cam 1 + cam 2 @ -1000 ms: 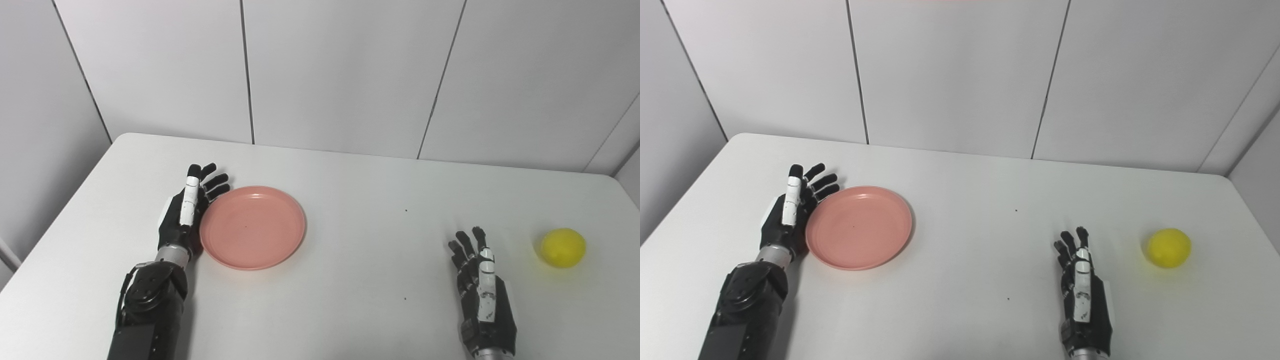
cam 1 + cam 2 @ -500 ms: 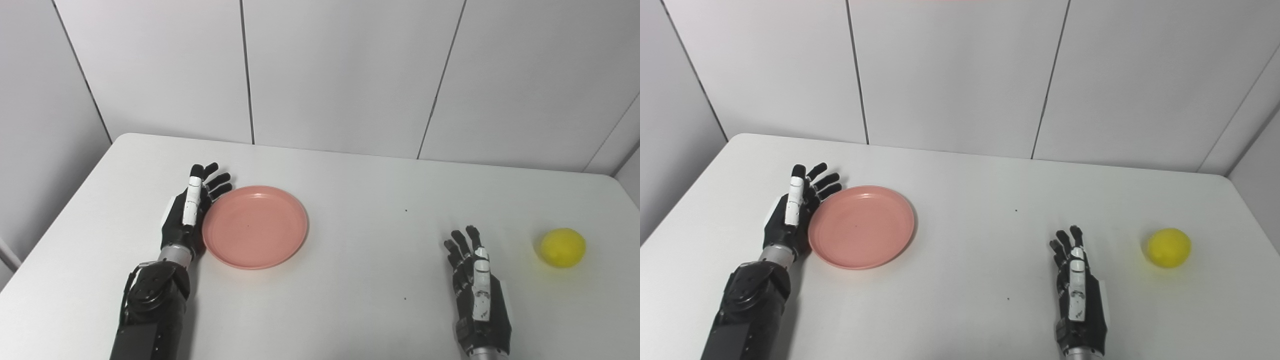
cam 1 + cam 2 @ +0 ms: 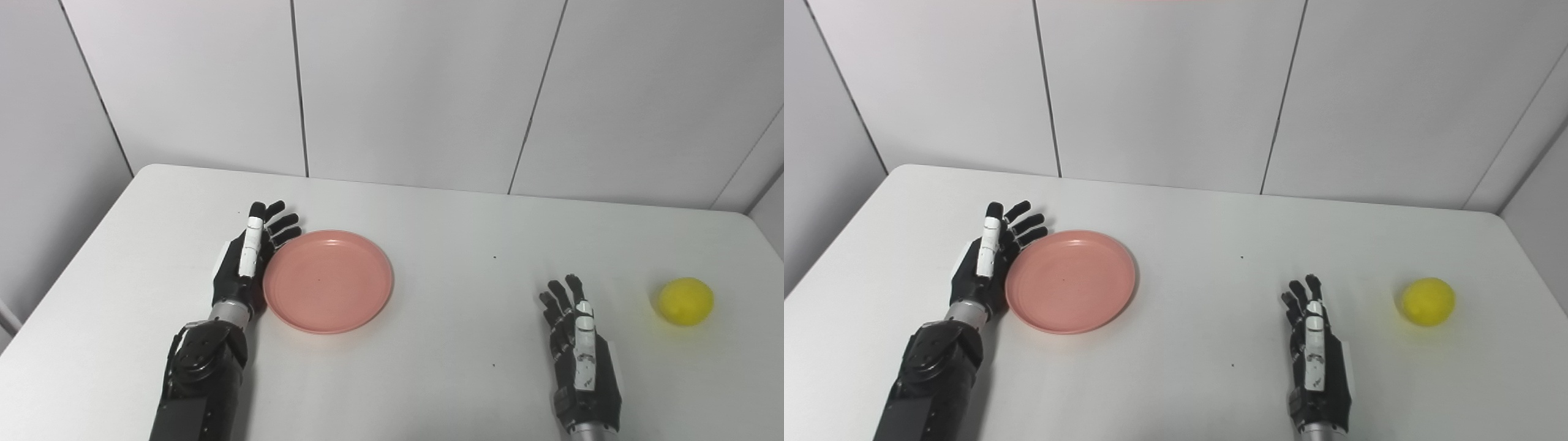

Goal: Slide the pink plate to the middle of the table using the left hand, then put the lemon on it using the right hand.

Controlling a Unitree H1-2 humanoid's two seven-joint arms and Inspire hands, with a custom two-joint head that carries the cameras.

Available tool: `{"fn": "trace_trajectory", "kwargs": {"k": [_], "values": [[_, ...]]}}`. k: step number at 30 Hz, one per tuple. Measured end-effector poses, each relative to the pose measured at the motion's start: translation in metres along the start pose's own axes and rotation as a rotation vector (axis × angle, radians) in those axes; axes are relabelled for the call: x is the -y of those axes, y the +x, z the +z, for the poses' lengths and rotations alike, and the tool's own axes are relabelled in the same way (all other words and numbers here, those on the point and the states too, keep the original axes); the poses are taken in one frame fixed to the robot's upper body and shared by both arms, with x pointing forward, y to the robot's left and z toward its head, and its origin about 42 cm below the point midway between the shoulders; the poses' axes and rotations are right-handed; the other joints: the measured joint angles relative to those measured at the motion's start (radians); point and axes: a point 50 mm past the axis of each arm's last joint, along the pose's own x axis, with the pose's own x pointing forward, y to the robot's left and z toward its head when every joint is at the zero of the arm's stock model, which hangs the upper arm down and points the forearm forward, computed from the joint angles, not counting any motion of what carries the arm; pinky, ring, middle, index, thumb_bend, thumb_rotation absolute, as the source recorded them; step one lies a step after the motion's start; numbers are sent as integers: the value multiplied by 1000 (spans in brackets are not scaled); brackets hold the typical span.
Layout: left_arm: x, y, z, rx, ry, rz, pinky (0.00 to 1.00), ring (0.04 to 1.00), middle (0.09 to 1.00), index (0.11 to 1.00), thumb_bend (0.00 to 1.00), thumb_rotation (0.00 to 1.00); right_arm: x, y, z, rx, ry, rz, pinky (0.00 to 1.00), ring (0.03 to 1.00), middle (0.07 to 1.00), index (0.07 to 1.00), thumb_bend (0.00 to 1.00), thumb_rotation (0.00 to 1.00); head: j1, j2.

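Note:
The round pink plate (image 3: 327,280) lies flat and empty on the left half of the white table (image 3: 453,226). My left hand (image 3: 245,263) stands on edge against the plate's left rim, open, fingers stretched toward the wall. A yellow lemon (image 3: 685,301) rests alone near the table's right side. My right hand (image 3: 579,352) lies open and empty near the front edge, fingers straight, a good hand's width left of the lemon and apart from it.
Grey wall panels (image 3: 416,92) rise behind the table's far edge. The table's rounded far-left corner (image 3: 153,168) is in view. A small dark speck (image 3: 495,257) marks the middle of the tabletop.
My left hand has pushed the pink plate a little to the right across the table. The right hand has barely moved. The lemon stays put.

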Motion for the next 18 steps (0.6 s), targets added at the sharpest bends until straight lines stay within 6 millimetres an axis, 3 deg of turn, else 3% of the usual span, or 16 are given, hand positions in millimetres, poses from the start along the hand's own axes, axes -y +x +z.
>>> {"fn": "trace_trajectory", "kwargs": {"k": [18], "values": [[22,-2,-6,-16,5,-52,770,778,787,828,925,918,-1,1,0,0,2,1,1000,921,927,965,705,923,-8,-2]]}}
